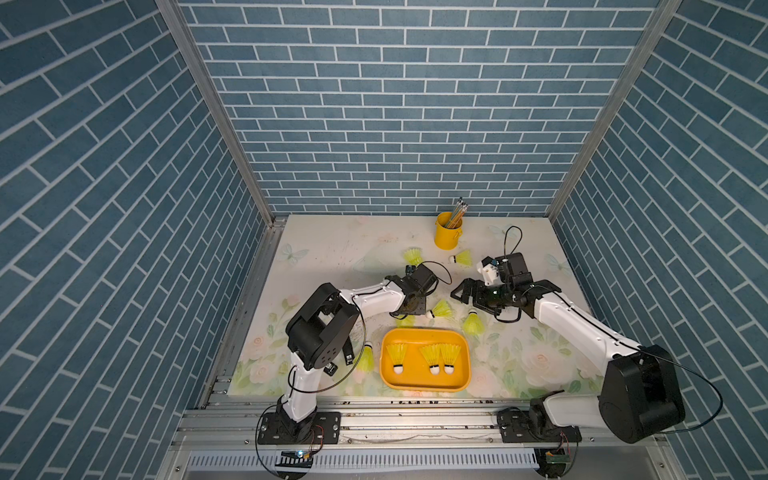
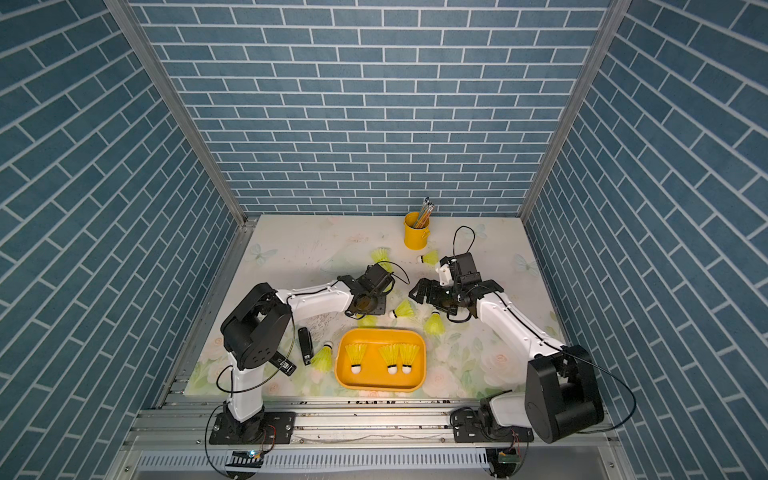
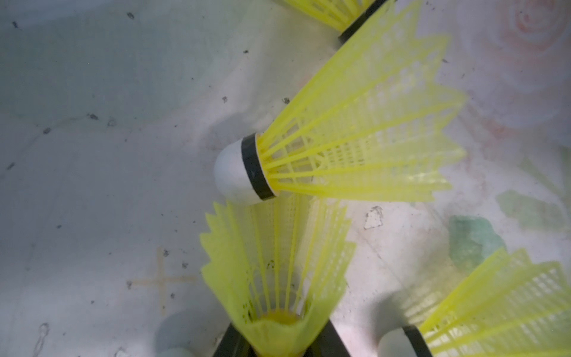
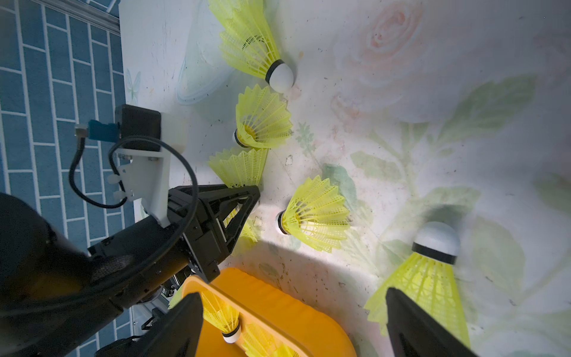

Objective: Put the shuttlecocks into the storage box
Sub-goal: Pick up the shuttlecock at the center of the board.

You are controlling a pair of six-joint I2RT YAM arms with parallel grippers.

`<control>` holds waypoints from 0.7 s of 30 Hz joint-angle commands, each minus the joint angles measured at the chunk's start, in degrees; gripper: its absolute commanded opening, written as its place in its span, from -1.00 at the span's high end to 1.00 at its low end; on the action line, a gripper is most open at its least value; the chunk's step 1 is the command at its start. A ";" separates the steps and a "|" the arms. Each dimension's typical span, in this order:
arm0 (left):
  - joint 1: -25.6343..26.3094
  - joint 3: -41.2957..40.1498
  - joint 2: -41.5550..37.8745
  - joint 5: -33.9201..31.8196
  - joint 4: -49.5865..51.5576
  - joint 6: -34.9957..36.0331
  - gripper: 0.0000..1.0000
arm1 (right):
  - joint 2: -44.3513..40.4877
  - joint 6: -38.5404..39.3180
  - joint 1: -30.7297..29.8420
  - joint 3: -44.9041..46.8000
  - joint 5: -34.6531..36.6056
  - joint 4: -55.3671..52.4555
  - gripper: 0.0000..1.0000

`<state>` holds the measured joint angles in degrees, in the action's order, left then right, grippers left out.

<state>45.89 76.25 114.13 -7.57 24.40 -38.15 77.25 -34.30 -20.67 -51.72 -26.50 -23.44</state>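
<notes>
- The storage box (image 1: 424, 384) sits nearest, at the front of the worktop (image 1: 332, 257). Three shuttlecocks (image 1: 432, 358) lie inside with their corks toward the near wall. A fourth shuttlecock (image 1: 365, 359) lies just beside its left wall, partly behind the left arm.
- Just past the box's far wall, the left fingers (image 3: 230, 341) pinch one shuttlecock (image 3: 273, 272) at its narrow end. This pickup is the step in hand. The next move probably calls for a clean lift away from the neighbour (image 3: 355, 139), whose cork sits right by the skirt, then a short carry over the wall.
- The right fingers (image 4: 414, 324) are spread wide and hold nothing. They hang over a loose shuttlecock (image 4: 432, 272) near the box's far right corner, likely the next pick.
- Farther back, one shuttlecock (image 1: 463, 258) lies near the pencil cup (image 1: 448, 237), and another (image 1: 411, 254) lies behind the left wrist.
- In both top views the left wrist hides the grip, and the left wrist view cuts off the fingers. I cannot tell whether the pinched shuttlecock is off the worktop. The two small black items (image 2: 304, 347) by the left arm are hard to identify.
</notes>
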 commanded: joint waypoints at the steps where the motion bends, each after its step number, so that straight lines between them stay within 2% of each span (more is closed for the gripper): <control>1: 0.32 0.57 0.12 -1.29 1.44 0.89 0.54 | 0.35 -1.12 0.23 0.88 -1.13 1.41 -0.87; 21: 0.48 0.74 -8.58 -2.81 4.98 0.97 0.54 | -2.83 -0.07 0.10 -1.16 -0.15 0.49 -0.85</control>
<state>46.13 76.25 107.66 -9.41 26.96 -37.65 76.40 -34.63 -20.67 -51.42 -27.18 -21.89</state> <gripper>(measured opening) 0.316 0.925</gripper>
